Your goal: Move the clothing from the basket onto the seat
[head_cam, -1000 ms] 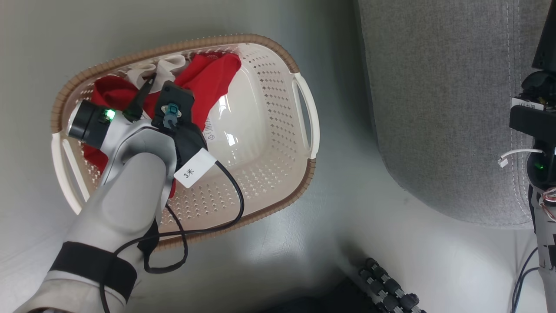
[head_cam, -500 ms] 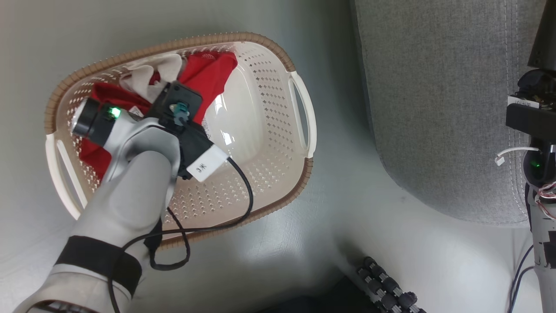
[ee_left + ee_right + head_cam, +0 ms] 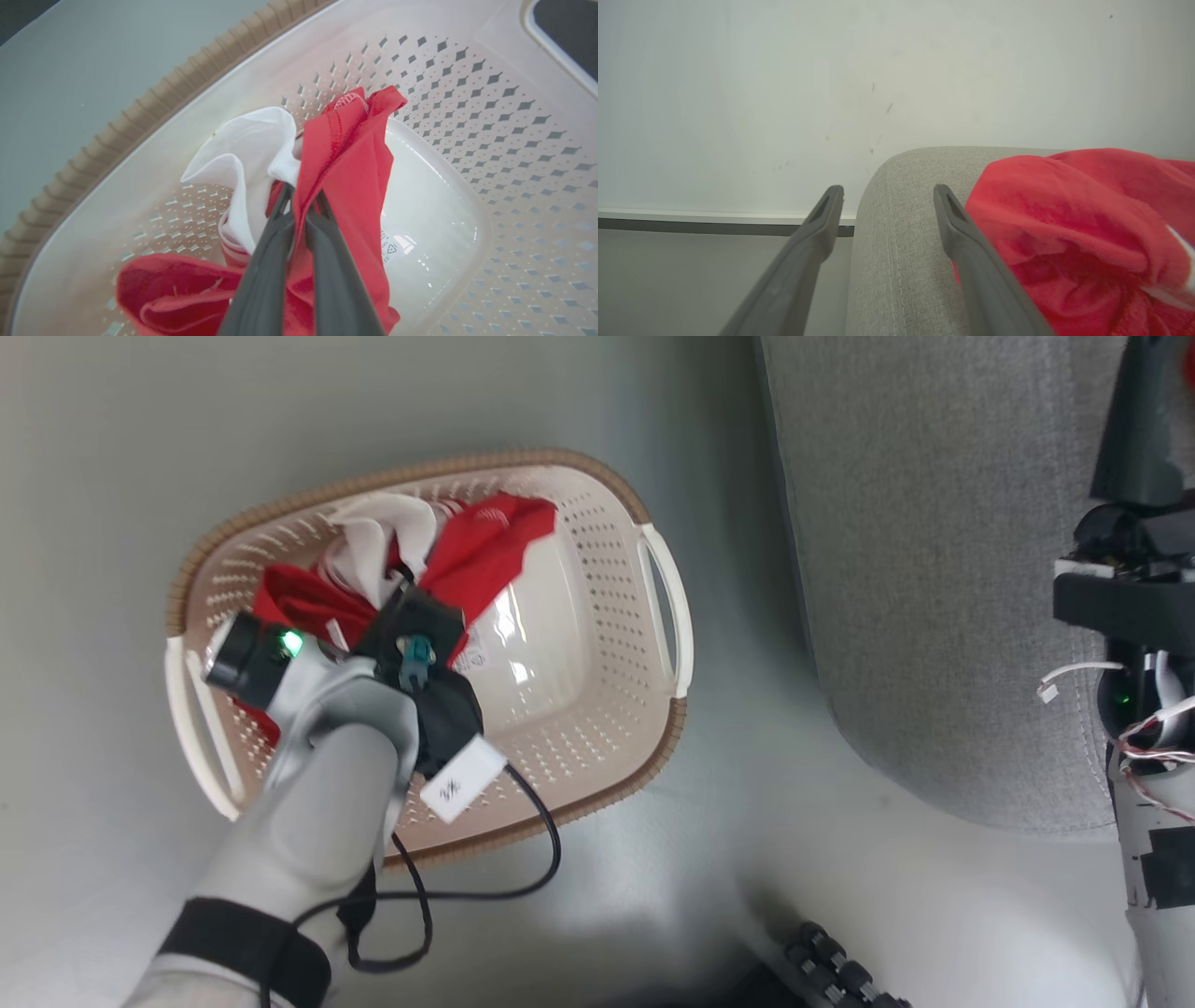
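The cream basket (image 3: 597, 485) with a brown rim stands on the pale floor, left of the grey seat (image 3: 934, 569). Red and white clothing (image 3: 485, 551) lies bunched in its far left part. My left gripper (image 3: 299, 196) reaches down into the basket (image 3: 467, 93) and is shut on a fold of the clothing (image 3: 350, 154), red cloth on one side and white on the other. My right gripper (image 3: 887, 196) stands open over the rounded arm of the seat (image 3: 896, 261), nothing between its fingers. Another red garment (image 3: 1087, 224) lies on the seat just right of it.
A black cable (image 3: 523, 887) loops from my left forearm over the basket's near rim. A black ribbed part (image 3: 840, 971) sits at the bottom edge. Beyond the seat stands a pale wall with a dark baseboard (image 3: 714, 226).
My left gripper has shut on the clothing and drawn it up into a bunch. The head camera has shifted, so the basket sits lower and further right in view.
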{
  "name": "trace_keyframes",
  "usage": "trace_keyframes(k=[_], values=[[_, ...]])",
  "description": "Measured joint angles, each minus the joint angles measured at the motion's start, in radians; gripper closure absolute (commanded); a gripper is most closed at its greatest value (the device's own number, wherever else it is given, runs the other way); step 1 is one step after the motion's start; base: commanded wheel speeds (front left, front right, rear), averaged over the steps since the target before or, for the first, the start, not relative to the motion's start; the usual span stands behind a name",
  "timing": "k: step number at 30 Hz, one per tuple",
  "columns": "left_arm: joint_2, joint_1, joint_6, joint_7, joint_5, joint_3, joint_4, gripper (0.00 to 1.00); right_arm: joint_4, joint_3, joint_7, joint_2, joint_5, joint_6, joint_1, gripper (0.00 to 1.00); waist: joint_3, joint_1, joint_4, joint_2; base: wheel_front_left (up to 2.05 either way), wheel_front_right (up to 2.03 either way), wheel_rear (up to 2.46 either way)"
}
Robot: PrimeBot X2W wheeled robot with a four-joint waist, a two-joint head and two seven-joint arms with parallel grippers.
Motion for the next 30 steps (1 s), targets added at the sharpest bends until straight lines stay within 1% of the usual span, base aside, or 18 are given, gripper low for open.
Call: trace_keyframes(k=[5,7,13,16,18,24,30], values=[[-0.004,0.048,-0.01,-0.06,-0.033,-0.011,-0.027,1.0,0.038,0.01,0.0,0.0,-0.012,0.004,0.019,0.0,-0.051,0.0,0.019,0.0,0.0,0.0,0.0],[-0.004,0.059,-0.014,-0.075,-0.046,-0.015,-0.043,1.0,0.054,0.012,0.0,0.0,-0.017,0.011,0.026,0.0,-0.073,0.0,0.027,0.0,0.0,0.0,0.0],[-0.004,0.094,-0.046,-0.092,-0.126,-0.07,-0.173,1.0,0.115,0.031,0.0,0.008,-0.029,0.02,0.049,0.0,-0.158,0.0,0.059,0.0,0.0,0.0,0.0],[-0.004,0.094,-0.054,-0.093,-0.164,-0.083,-0.219,1.0,0.138,0.033,0.0,0.008,-0.034,0.02,0.071,0.0,-0.196,-0.0001,0.074,-0.0001,0.0,0.0,0.0],[-0.005,0.093,-0.071,-0.1,-0.178,-0.1,-0.265,1.0,0.178,0.036,0.0,0.011,-0.048,0.021,0.105,0.0,-0.259,-0.0001,0.102,0.0,0.0,0.0,0.0],[-0.007,0.093,-0.098,-0.104,-0.212,-0.091,-0.293,1.0,0.231,0.048,0.0,0.023,-0.056,0.026,0.133,0.0,-0.349,-0.0001,0.142,-0.0001,0.0,0.0,0.0],[-0.008,0.095,-0.126,-0.106,-0.253,-0.049,-0.309,1.0,0.284,0.064,0.0,0.038,-0.062,0.03,0.157,0.0,-0.443,0.0,0.173,0.0,0.0,0.0,0.0]])
